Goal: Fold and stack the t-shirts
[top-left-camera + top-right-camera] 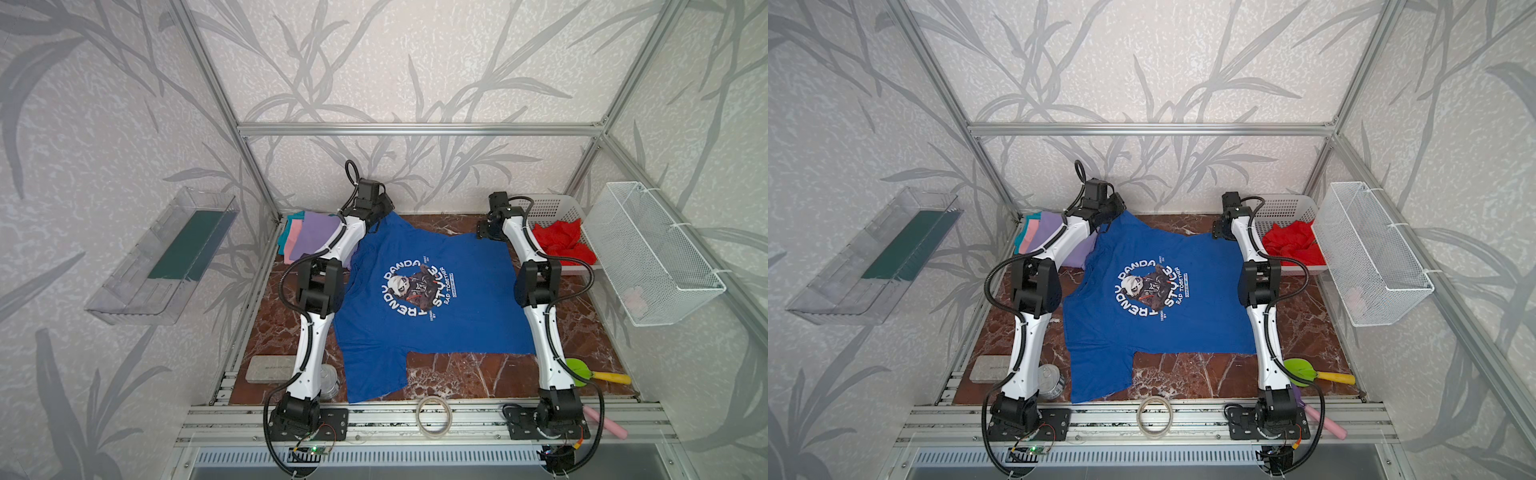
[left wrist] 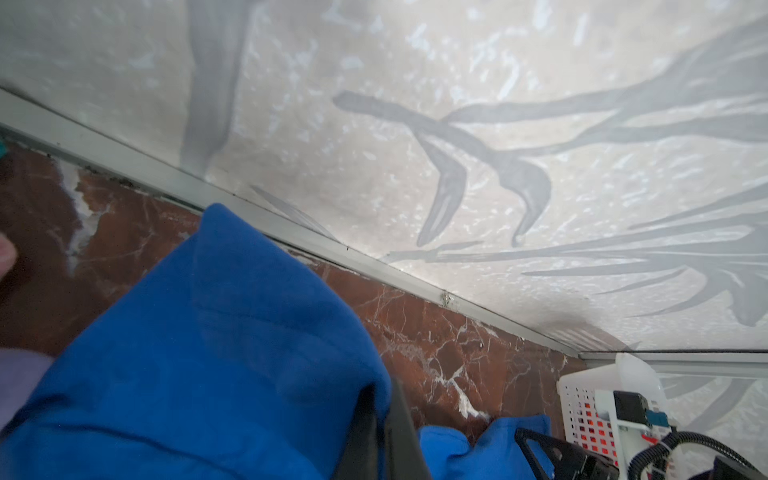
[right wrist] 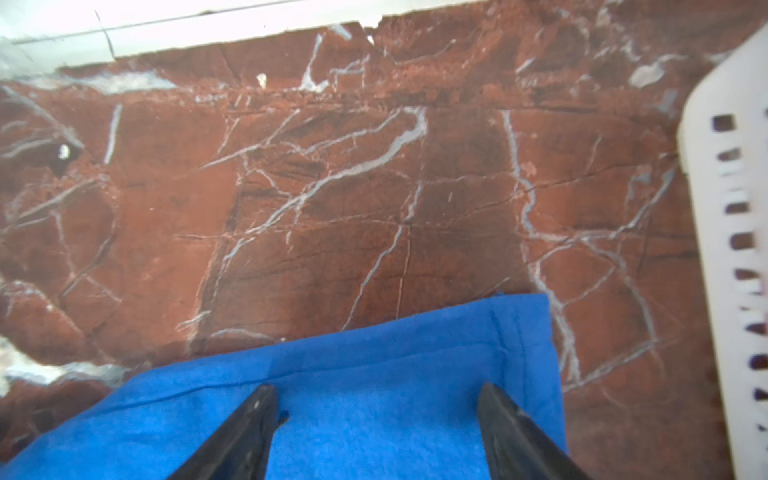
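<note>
White plastic basket back right; tape roll front rail; green spatula front right.

The left arm is mounted at the 7 o'clock edge of the bench and is extended toward 11 o'clock, bent at the elbow near mid-length. Its wrist is held raised. The left pincer is clamped on a lifted corner of the blue t-shirt. In the left wrist view its dark fingers are seen pressed together in the cloth. The right arm is mounted at 5 o'clock and is extended toward 1 o'clock, likewise bent at the elbow. The right pincer is held low over the shirt, jaws spread wide, with nothing gripped; contact with the cloth cannot be told.
</note>
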`<state>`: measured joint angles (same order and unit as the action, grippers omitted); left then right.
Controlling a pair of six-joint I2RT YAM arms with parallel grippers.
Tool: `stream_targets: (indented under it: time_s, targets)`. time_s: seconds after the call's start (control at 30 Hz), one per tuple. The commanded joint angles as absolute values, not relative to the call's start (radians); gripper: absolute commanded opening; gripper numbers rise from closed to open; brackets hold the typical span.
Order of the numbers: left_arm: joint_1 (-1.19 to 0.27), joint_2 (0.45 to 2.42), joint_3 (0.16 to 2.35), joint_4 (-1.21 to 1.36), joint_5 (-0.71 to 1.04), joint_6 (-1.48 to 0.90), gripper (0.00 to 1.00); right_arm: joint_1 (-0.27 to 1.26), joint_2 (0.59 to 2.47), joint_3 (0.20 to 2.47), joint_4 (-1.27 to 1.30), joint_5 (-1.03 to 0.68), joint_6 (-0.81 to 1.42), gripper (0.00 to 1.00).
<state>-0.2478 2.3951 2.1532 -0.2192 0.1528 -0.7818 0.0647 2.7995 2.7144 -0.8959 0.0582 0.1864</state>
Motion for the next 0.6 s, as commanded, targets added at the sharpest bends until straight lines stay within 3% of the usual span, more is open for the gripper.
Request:
stream_targets:
  time_s: [0.0, 0.57]
  targets:
    - [-0.252, 2.309, 2.034, -0.162, 0.157, -0.793, 0.0, 0.06, 2.82, 2.735, -0.899, 0.029, 0.174, 0.79]
    - [-0.296, 2.036, 1.739, -0.244, 0.174, -0.743, 0.0, 0.05, 2.659, 2.542, -0.789, -0.11, 0.41, 0.82]
